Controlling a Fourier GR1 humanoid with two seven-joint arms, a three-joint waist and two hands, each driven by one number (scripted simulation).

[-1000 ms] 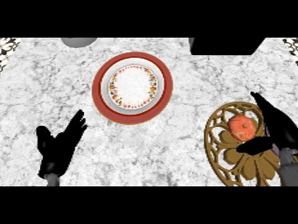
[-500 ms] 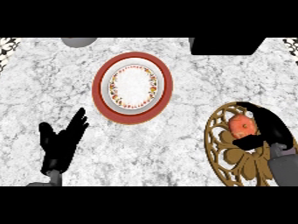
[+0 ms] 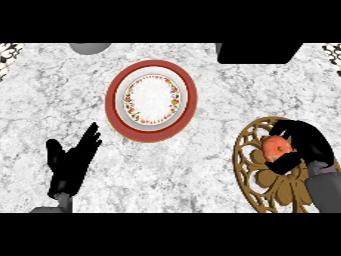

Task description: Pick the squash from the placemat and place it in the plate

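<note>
A white-and-grey marble counter is filling the view, with patterned black-and-white panels showing at its far corners. On it, left of centre, a round plate is lying flat, its broad red rim ringing a white middle with a band of small coloured marks. Toward the near right, a gold openwork placemat is resting on the marble, well apart from the plate. The robot's left hand is sitting at the lower left, fingers straight and relaxed, grasping nothing. The right hand is lying over the placemat, its fingers and thumb curling round the squash, which is showing as an orange-red round shape between them; the squash is still over the placemat, and whether it is touching the mat cannot be told. A dark block and a grey round object are peeking in at the far edge.
</note>
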